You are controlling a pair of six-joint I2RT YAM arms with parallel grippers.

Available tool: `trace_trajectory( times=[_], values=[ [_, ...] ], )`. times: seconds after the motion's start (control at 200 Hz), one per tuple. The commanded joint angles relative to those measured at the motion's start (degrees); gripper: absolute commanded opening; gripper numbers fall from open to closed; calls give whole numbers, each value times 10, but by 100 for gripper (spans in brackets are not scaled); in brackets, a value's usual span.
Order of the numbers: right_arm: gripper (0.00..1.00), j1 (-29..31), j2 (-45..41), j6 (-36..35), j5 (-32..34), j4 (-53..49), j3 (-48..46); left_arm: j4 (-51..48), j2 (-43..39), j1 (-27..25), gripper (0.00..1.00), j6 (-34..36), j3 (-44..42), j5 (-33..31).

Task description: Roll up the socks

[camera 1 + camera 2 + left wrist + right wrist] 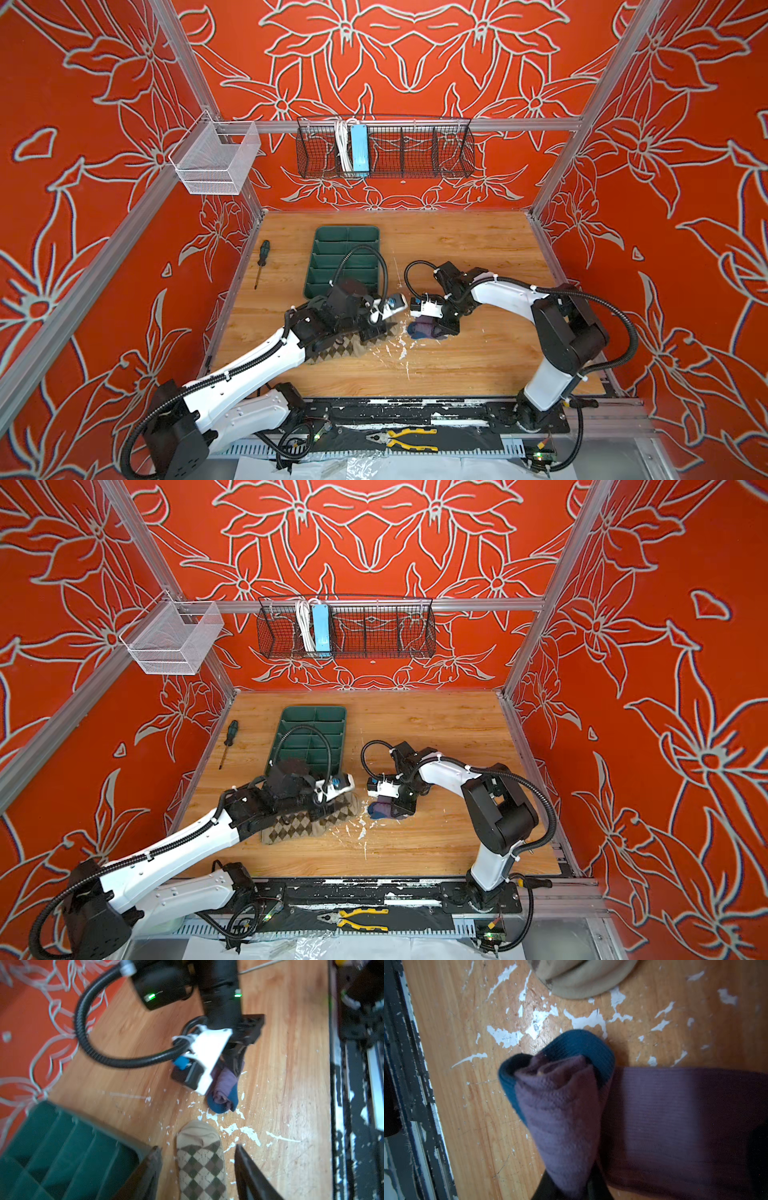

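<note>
The beige-olive argyle sock [345, 351] [307, 827] lies flat on the wooden table, partly under my left arm. In the left wrist view its toe [199, 1142] lies between the parted fingers of my left gripper [197, 1150], which is open and touches nothing. The purple sock [424, 330] [384, 810] [224, 1088] is partly rolled, its teal toe wrapped round the roll's end [560, 1101]. An unrolled stretch [685, 1115] lies flat beside it. My right gripper [434, 328] [571, 1190] is shut on the roll. The two socks lie a little apart.
A green compartment tray [332, 239] [62, 1147] lies behind my left arm. A screwdriver [262, 262] is at the table's left edge. Wire baskets [384, 151] [214, 160] hang on the walls. Pliers [411, 438] rest on the front rail. White chipped patches [247, 1130] mark the table between the socks.
</note>
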Motion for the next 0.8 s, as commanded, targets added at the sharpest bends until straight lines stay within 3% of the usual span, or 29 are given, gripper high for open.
trace_trajectory(
  times=[0.0,0.25,0.651,0.796],
  values=[
    [20,-11,27,0,44,-9,-7,59,30,-72,59,100,-15,-80],
    [23,-15,40,-11,41,6,-11,174,206,-161,59,184,-1,-183],
    [23,-21,33,-33,-13,-16,-13,314,419,-165,58,207,31,-304],
    [23,-23,26,-35,-33,-19,-14,316,452,-164,45,204,31,-307]
  ],
)
